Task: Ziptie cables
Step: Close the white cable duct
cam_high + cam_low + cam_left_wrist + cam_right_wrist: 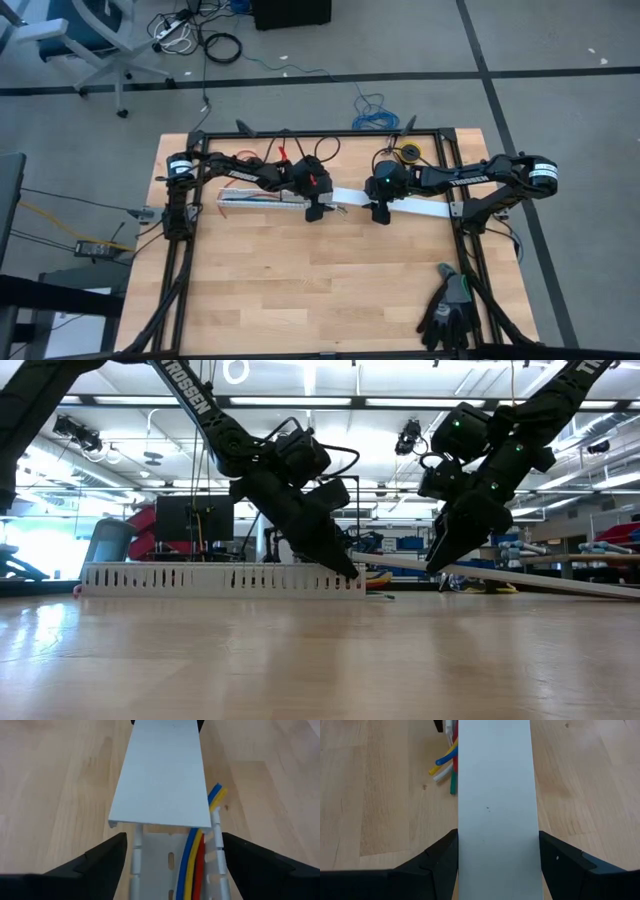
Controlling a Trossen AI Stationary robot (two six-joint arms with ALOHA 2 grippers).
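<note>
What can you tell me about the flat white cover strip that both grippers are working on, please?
The white cover strip is a long, flat, smooth plastic-looking lid with a small lip along its edges. One end sits over the slotted white channel holding the cables. The right gripper straddles it, fingers at both edges; the left gripper straddles the channel's end.

Two dark six-joint arms reaching inward, wrists tilted down.
Left gripper (315, 211) jaws spread; right gripper (381, 212) fingers closed against a white flat strip (495, 810).

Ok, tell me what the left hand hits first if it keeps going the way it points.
Probably the white cover strip, lying between the left hand's open fingers over the slotted channel with the cables; depth is unclear.
</note>
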